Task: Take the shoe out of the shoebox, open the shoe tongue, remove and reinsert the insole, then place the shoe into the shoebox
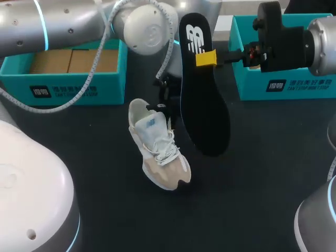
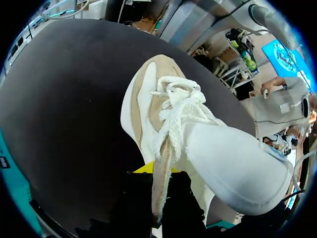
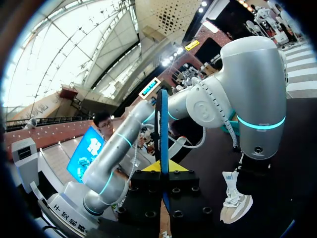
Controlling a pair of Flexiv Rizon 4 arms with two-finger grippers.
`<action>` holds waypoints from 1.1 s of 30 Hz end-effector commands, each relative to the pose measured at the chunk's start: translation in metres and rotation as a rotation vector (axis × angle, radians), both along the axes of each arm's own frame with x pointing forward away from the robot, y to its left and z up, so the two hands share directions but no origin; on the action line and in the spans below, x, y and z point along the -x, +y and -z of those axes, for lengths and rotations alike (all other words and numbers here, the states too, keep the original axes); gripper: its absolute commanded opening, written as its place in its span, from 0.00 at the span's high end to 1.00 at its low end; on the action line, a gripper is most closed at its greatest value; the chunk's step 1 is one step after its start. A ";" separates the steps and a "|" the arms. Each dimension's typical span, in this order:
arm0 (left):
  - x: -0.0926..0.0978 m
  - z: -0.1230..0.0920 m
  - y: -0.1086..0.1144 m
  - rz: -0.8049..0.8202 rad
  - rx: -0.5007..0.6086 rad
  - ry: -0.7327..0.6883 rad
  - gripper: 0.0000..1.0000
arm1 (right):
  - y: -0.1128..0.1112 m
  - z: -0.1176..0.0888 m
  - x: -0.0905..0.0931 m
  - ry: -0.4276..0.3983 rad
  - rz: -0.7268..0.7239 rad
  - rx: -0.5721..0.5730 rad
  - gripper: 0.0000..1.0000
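Currently the right hand (image 1: 206,58) clamps the insole (image 1: 202,105) near its heel end. The insole hangs long axis upright, toe end down, just beside the shoe (image 1: 157,149). The left hand (image 1: 164,102) grips the shoe's collar on the tabletop (image 1: 252,173).

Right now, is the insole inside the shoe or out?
Out. The right hand holds the black insole up in the air, apart from the shoe.

2 silver arms (image 1: 68,21), glowing cyan rings (image 1: 42,21)
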State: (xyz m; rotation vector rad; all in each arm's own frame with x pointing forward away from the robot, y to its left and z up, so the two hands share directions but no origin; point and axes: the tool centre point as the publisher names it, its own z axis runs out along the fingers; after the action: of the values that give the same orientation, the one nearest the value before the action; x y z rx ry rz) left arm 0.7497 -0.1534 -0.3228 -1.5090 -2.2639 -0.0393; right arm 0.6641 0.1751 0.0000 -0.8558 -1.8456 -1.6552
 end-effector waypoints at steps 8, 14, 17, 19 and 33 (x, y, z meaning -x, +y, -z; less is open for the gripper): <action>-0.002 0.000 -0.008 0.445 -0.015 0.095 1.00 | 0.003 0.001 -0.002 0.001 0.000 0.002 1.00; -0.002 0.005 -0.014 0.397 0.021 0.083 1.00 | 0.003 0.001 -0.002 0.001 0.000 0.002 1.00; -0.003 0.006 -0.017 0.378 0.028 0.081 1.00 | 0.003 0.001 -0.002 0.001 0.000 0.002 1.00; -0.004 0.007 -0.018 0.367 0.031 0.081 1.00 | 0.003 0.001 -0.002 0.001 0.000 0.002 1.00; 0.006 0.023 -0.052 0.295 0.013 0.024 1.00 | 0.003 0.001 -0.002 0.001 0.000 0.002 1.00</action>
State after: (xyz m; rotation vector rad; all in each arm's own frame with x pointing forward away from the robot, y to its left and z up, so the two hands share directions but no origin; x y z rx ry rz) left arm 0.7443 -0.1990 -0.3436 -1.8354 -2.0125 -0.0774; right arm 0.6641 0.1751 0.0000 -0.8557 -1.8457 -1.6552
